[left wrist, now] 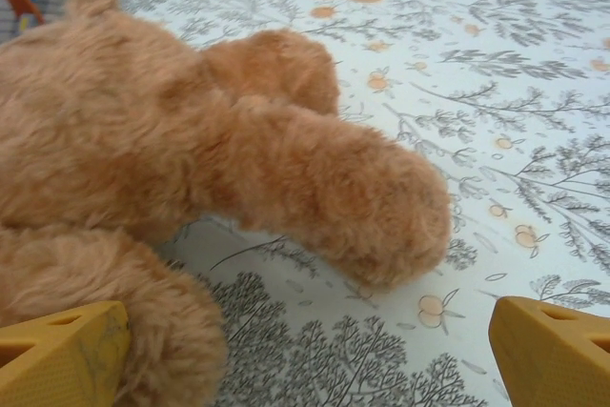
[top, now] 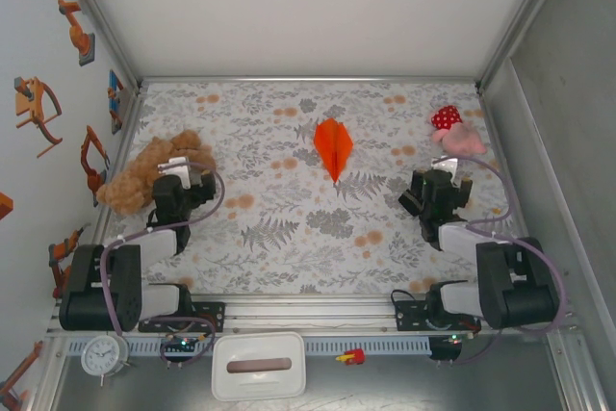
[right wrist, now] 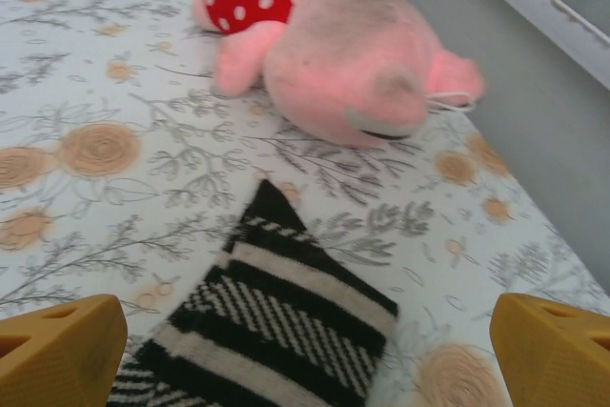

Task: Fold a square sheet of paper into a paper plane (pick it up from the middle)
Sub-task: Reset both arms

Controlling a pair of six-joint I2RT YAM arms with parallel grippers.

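Note:
The square sheet of paper lies folded into a narrow bright orange paper plane (top: 333, 146) at the middle back of the floral table, its point towards the arms. No gripper touches it. My left gripper (top: 175, 170) is far to its left, beside the brown teddy bear (top: 149, 172). In the left wrist view the left gripper (left wrist: 305, 374) is open, with the teddy's leg reaching up to its left yellow fingertip and partly between the fingertips. My right gripper (top: 445, 168) is to the plane's right; in the right wrist view it (right wrist: 305, 364) stands open above a striped cloth.
A black-and-white striped cloth (right wrist: 276, 316) lies under the right gripper. The red-and-pink polka-dot plush (top: 454, 130) sits at the back right by the wall. Enclosure walls (top: 539, 93) bound the table. A white box (top: 258, 365) and a clock (top: 102, 355) stand at the front rail.

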